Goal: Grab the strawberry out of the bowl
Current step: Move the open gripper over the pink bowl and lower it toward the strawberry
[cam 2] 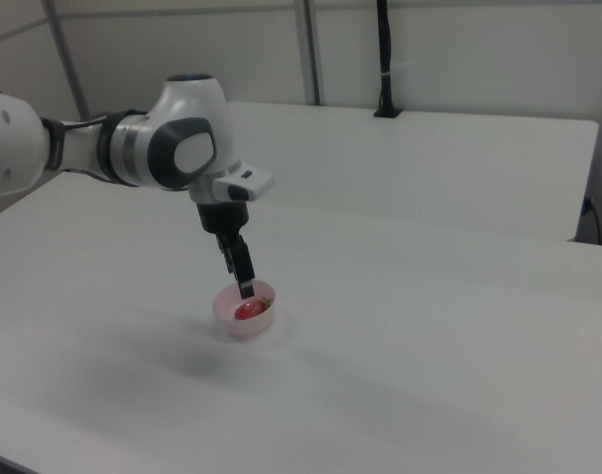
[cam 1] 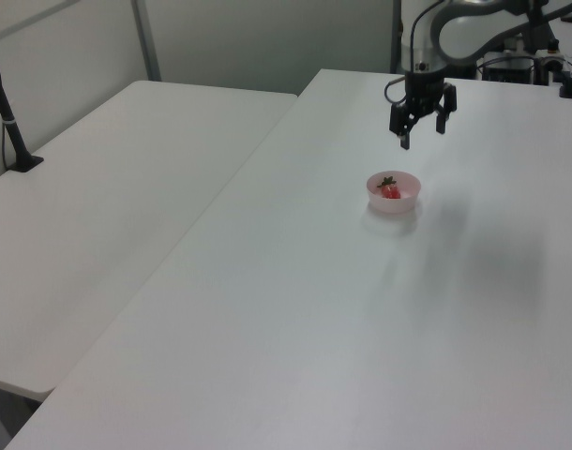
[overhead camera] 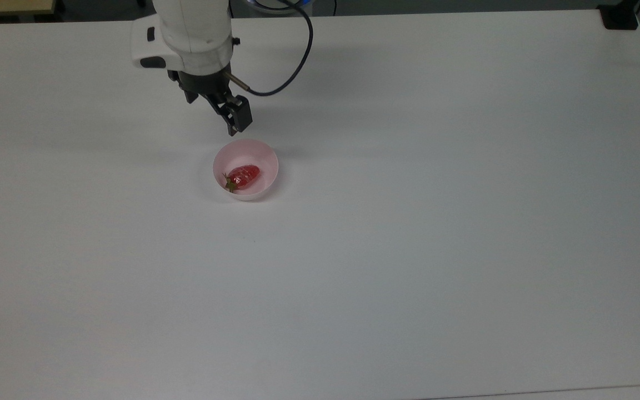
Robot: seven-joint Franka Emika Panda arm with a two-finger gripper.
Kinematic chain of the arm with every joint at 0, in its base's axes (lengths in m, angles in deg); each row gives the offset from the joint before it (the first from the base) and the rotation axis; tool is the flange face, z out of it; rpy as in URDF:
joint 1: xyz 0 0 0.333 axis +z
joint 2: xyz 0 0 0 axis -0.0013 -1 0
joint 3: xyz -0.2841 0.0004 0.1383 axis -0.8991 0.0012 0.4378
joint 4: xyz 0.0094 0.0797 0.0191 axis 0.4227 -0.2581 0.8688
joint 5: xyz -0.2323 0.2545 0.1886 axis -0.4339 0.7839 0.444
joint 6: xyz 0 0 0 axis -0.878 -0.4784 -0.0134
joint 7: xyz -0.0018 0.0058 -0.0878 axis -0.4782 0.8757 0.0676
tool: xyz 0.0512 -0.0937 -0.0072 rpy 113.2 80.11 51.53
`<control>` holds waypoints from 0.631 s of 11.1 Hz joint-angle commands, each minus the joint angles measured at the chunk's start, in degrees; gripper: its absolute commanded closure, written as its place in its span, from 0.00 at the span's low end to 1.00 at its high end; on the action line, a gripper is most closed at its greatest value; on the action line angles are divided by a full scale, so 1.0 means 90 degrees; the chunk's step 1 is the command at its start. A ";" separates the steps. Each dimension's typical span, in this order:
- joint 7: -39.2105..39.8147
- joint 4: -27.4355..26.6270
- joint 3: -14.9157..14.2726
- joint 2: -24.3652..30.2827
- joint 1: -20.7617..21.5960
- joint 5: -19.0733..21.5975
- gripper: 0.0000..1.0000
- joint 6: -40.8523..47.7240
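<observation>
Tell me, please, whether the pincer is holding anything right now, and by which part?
Nothing: the open pincer hangs above the bowl, strawberry inside.

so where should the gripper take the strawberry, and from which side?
Probably straight down from above, across the middle of the red body. The strawberry lies on its side in the bowl, long axis slanted, leaves at the top view's lower left, so the walls block a side approach. The gripper hangs open above.
</observation>
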 commanded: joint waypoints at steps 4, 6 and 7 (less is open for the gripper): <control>-0.1551 0.0217 0.0027 -0.0797 0.0151 0.0030 0.32 -0.0616; -0.1815 0.0237 0.0056 -0.0954 0.0258 0.0030 0.31 -0.0734; -0.1913 0.0285 0.0066 -0.1032 0.0268 0.0050 0.31 -0.0802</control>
